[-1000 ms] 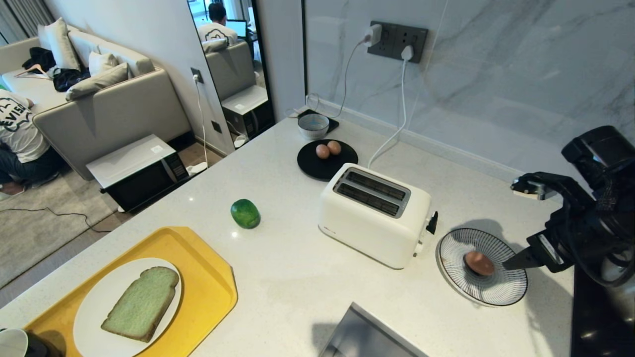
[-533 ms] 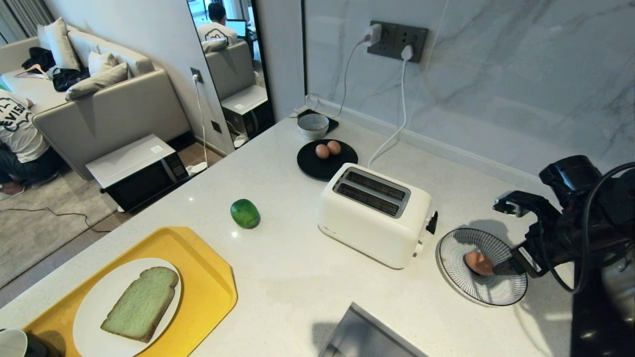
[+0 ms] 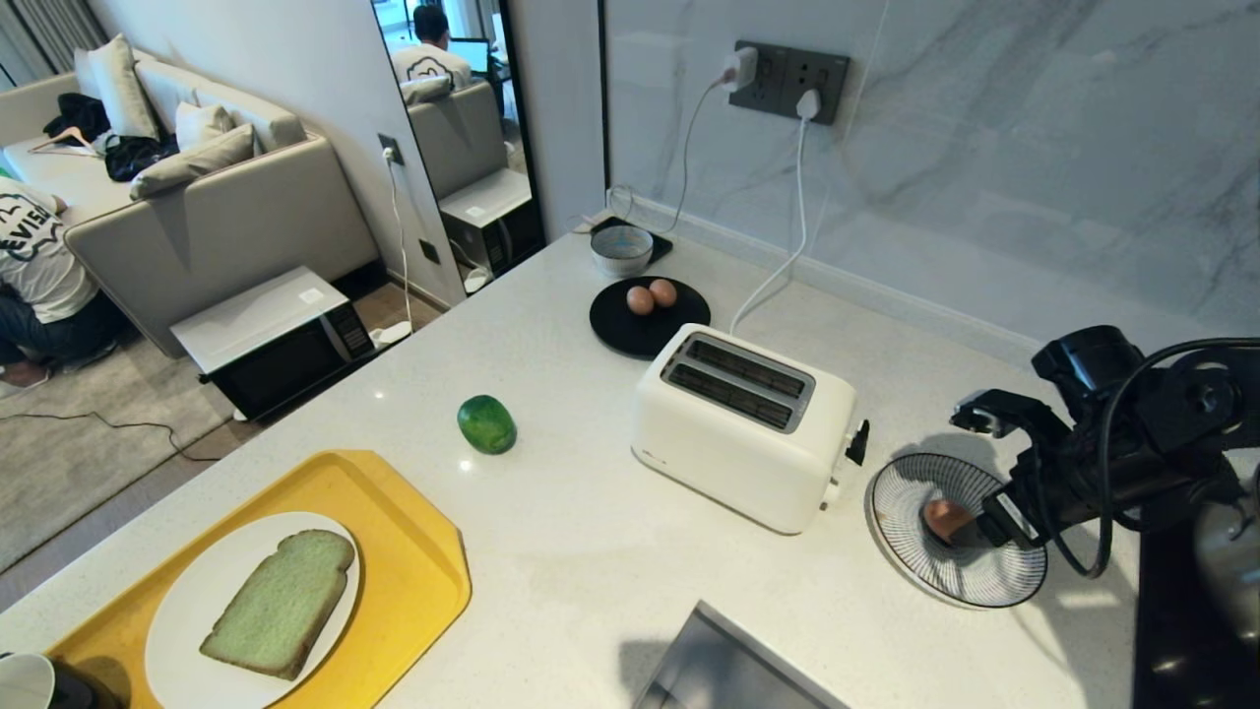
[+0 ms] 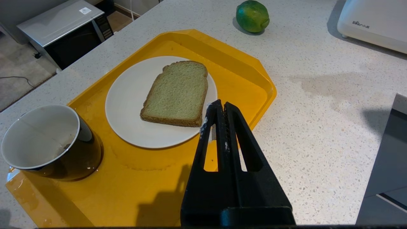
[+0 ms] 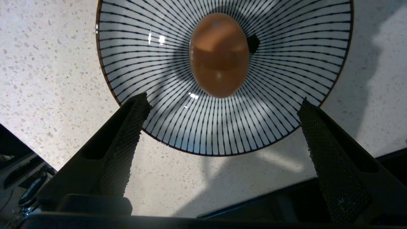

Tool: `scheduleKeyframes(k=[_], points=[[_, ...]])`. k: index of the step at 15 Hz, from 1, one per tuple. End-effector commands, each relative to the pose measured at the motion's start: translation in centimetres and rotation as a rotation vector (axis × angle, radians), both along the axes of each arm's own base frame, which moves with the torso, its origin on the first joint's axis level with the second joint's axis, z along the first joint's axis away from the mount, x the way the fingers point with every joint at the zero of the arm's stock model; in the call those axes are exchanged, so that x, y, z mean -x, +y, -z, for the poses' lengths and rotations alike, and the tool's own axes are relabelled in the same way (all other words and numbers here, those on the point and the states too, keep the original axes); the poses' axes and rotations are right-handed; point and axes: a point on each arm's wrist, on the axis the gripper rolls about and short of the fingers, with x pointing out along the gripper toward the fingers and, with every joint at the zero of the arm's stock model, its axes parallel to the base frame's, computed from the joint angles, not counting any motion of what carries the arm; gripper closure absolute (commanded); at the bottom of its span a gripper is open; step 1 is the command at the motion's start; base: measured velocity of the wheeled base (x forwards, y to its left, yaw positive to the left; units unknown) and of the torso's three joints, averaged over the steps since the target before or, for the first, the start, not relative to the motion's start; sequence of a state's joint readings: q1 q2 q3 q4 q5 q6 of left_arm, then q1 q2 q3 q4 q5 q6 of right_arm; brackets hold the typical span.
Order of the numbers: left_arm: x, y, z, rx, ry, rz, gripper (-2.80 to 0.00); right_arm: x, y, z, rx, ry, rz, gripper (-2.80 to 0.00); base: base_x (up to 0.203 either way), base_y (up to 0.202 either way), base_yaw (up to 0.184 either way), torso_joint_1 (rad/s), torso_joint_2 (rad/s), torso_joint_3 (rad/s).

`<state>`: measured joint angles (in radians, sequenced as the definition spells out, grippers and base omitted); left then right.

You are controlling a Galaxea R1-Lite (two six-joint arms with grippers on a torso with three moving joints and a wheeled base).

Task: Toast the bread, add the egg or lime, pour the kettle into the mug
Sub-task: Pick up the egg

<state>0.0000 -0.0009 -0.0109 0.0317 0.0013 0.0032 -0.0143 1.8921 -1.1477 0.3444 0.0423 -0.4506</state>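
Observation:
A pinkish-brown egg (image 3: pixel 938 516) (image 5: pixel 219 54) lies in the middle of a striped plate (image 3: pixel 920 571) (image 5: pixel 143 47) right of the toaster. My right gripper (image 3: pixel 958 480) (image 5: pixel 222 101) is open low at the plate, close to the egg, its fingers wide apart and holding nothing. The green bread (image 3: pixel 281 601) (image 4: pixel 176 92) lies flat on a white plate (image 3: pixel 187 611) in the yellow tray (image 3: pixel 413 551). The mug (image 4: pixel 44 143) stands on the tray's corner. The lime (image 3: pixel 486 424) rests on the counter. My left gripper (image 4: pixel 221 106) is shut and empty over the tray. The kettle is partly in view at the right edge.
The white toaster (image 3: pixel 743 433) stands mid-counter with both slots empty. Behind it a black plate (image 3: pixel 630 330) carries two more eggs, and a small bowl (image 3: pixel 621 249) stands beyond. A black hob (image 3: pixel 1181 640) lies at the right, a metal edge (image 3: pixel 728 660) in front.
My right arm has sunk and shifted left toward the striped plate, and its fingers have spread wider. The egg has stayed on the plate. The left arm has not moved.

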Motion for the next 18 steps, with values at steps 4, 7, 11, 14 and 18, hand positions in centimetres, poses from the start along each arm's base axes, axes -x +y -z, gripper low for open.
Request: scheduleKeyframes(k=[4, 7, 11, 14, 18], points=[[0.0, 0.0, 0.0, 0.000, 0.001, 0.000, 0.00, -1.6, -0.1, 1.4, 0.002, 0.028, 0.002, -2.80, 0.000, 0.000, 0.000, 0.000, 0.00, 0.000], [0.0, 0.0, 0.0, 0.000, 0.001, 0.001, 0.00, -2.4, 0.0, 1.7, 0.003, 0.025, 0.001, -2.80, 0.000, 0.000, 0.000, 0.000, 0.00, 0.000], [0.0, 0.0, 0.0, 0.000, 0.000, 0.000, 0.00, -3.3, 0.2, 2.6, 0.031, 0.039, 0.004, -2.80, 0.000, 0.000, 0.000, 0.000, 0.00, 0.000], [0.0, 0.0, 0.0, 0.000, 0.001, 0.000, 0.00, -3.5, 0.8, 2.8, 0.034, 0.046, -0.010, -2.80, 0.000, 0.000, 0.000, 0.000, 0.00, 0.000], [0.0, 0.0, 0.0, 0.000, 0.001, 0.000, 0.00, -3.8, 1.7, 3.2, 0.046, 0.050, -0.024, -2.80, 0.000, 0.000, 0.000, 0.000, 0.00, 0.000]])
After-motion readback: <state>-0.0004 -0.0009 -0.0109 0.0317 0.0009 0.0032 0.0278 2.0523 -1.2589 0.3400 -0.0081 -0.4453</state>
